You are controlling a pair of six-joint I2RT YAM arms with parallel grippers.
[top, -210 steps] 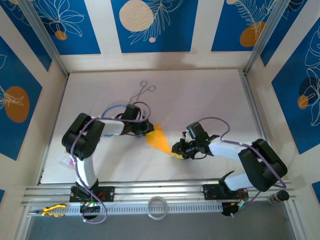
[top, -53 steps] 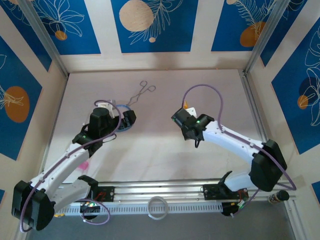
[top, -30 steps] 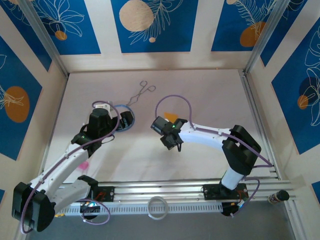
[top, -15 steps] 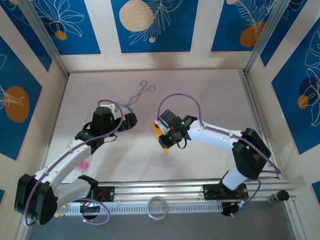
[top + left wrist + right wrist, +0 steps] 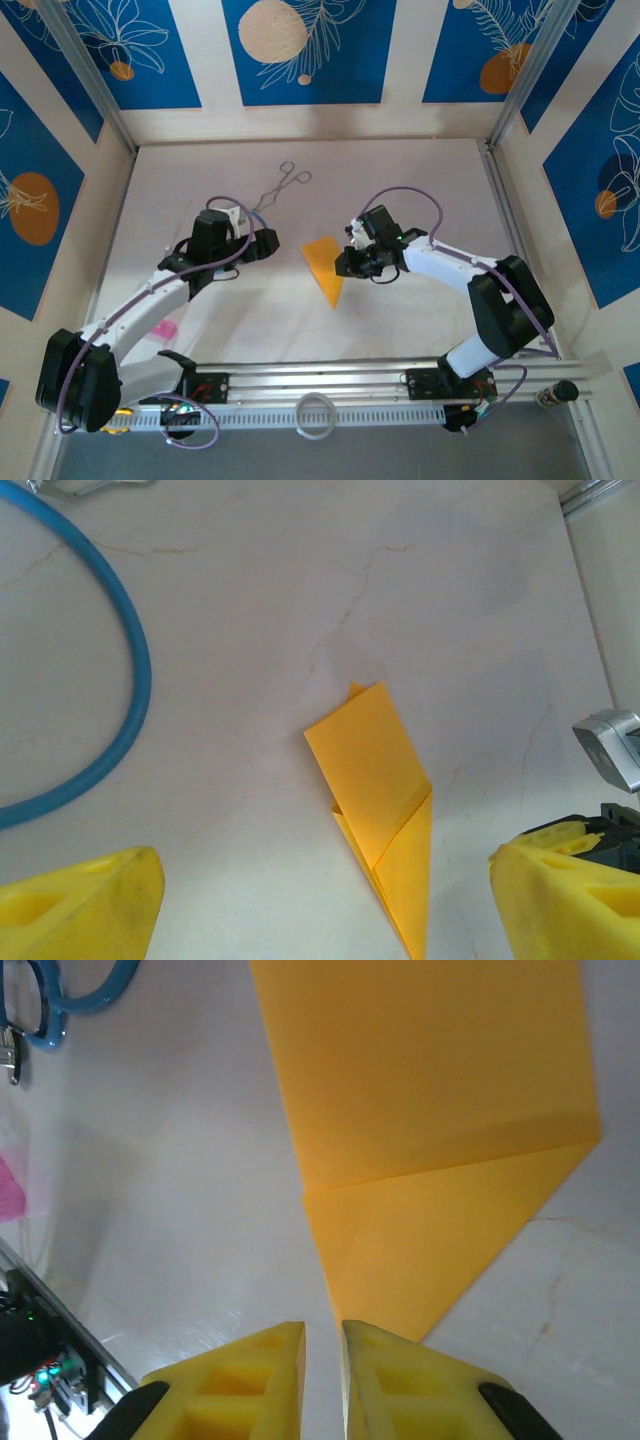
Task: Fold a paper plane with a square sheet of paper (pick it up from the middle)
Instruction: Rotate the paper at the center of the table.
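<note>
**Top view, far left:** small pink paper slip point(image 5: 165, 328) on the pale tabletop point(image 5: 420, 190), just beside the left arm's long link.

**Left of centre:** left gripper point(image 5: 270, 243), yellow fingers spread wide and holding nothing. In the left wrist view, one finger at each lower corner, with bare table and folded paper in the gap.

**Beneath that wrist:** blue cord ring point(image 5: 146, 670), bare table inside its visible arc.

**Upper middle:** thin metal scissor-handled forceps point(image 5: 283, 185), well apart from both grippers.

**Centre:** slim pointed orange-yellow paper plane point(image 5: 323, 268), flat on the table between the two grippers. Broad end toward the back wall, point toward the bottom of the frame.

**Just right of its edge:** right gripper point(image 5: 343, 264), yellow fingers pressed almost together, only a thin slit left, nothing pinched in it.

**Compared with half a second earlier:**
- Paper plane then partly covered by the right gripper, now mostly exposed.
- Right gripper shifted rightward, mostly off the paper.
- Left gripper shifted slightly toward the centre.

**Hidden or cut off:**
- Blue cord ring largely covered by the left wrist in the top view, and cropped by the left edge in the left wrist view.
- Point of the paper plane cropped by the bottom edge of the left wrist view.
- Broad end of the paper plane cropped by the top edge of the right wrist view.
- Contact between the right-hand finger and the nearest paper corner impossible to judge in the right wrist view.
</note>
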